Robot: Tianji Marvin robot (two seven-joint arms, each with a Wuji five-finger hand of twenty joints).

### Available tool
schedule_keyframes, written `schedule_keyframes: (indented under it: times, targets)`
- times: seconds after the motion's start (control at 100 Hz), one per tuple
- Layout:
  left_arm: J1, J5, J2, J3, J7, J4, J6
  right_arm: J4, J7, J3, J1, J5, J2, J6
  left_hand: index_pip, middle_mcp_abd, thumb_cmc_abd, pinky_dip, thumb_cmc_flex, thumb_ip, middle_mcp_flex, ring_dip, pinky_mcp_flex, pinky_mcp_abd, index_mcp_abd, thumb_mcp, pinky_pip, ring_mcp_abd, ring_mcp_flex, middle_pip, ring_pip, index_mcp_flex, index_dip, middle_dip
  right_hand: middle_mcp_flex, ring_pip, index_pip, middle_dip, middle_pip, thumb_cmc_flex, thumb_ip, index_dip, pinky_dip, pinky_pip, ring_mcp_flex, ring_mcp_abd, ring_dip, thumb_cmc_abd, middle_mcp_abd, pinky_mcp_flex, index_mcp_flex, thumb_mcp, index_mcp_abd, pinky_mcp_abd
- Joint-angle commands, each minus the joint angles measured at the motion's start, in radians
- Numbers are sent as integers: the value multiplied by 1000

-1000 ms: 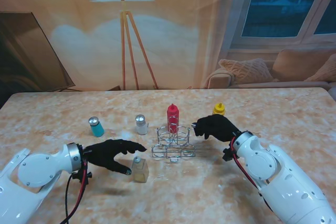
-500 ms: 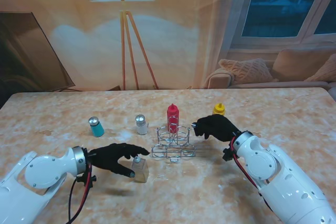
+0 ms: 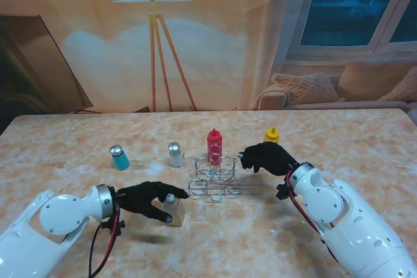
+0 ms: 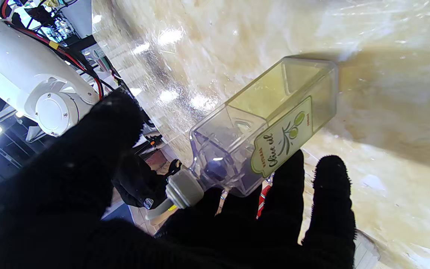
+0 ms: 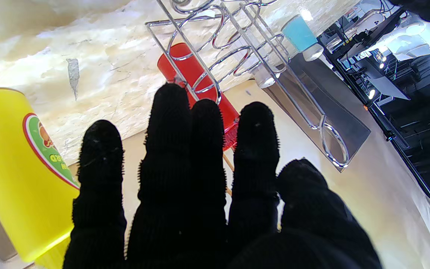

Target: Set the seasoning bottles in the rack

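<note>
A clear square olive oil bottle point(image 3: 174, 211) point(image 4: 274, 123) with a grey cap stands on the table, nearer to me than the wire rack point(image 3: 215, 179) point(image 5: 237, 48). My left hand point(image 3: 148, 198) point(image 4: 144, 231) curls around its left side, fingers behind it and thumb still apart from it. A red bottle point(image 3: 214, 144) point(image 5: 196, 78) stands behind the rack. My right hand point(image 3: 264, 156) point(image 5: 200, 194) hovers by the rack's right side with straight fingers, holding nothing. The yellow bottle point(image 3: 272, 136) point(image 5: 13, 168) stands just beyond it.
A white shaker point(image 3: 175, 155) and a blue shaker point(image 3: 119, 157) point(image 5: 299, 33) stand left of the rack, farther from me than my left hand. The marble table point(image 3: 339, 141) ends at a far edge before a lamp and sofa.
My left hand has slid to the right and wrapped more closely around the olive oil bottle. The right hand and the other bottles have not moved.
</note>
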Motion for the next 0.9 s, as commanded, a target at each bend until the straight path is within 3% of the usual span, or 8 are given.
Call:
schedule_keyframes:
  times: [0.0,0.38,0.89]
  targets:
    - [7,15,-6,3,2,-4,6,-2,14,-3,-8,-3,-4,2,25,-29,-31,43,0,-23,30,40,6,-6,-20,34,37,-30,34,24,24,31,30,27,-7,-6,3,21,-3,-3,-13,-12,22,-4,-3,-13,30,-7,-17,-7,-11,-5,-27,6]
    - [19,58,-14,5,46,-21,14,-3,16,-2,-9,-3,-4,3,117,-81,-65,116,80,-34,182,211,98,-37,-89,93,159,-74,224,153,170,170,127,108,-7,-6,5,21,-3,-3,-13,-12,21,-4,-3,-14,30,-8,-15,-7,-11,-6,-26,6]
    - [23,74,-24,11,80,-30,53,-3,16,-2,-8,-2,-4,3,180,-93,-51,124,224,-28,254,247,209,-92,-126,98,269,-96,327,212,228,232,139,100,-7,-5,4,21,-3,-3,-13,-11,22,-4,-2,-14,30,-7,-16,-8,-11,-6,-30,6]
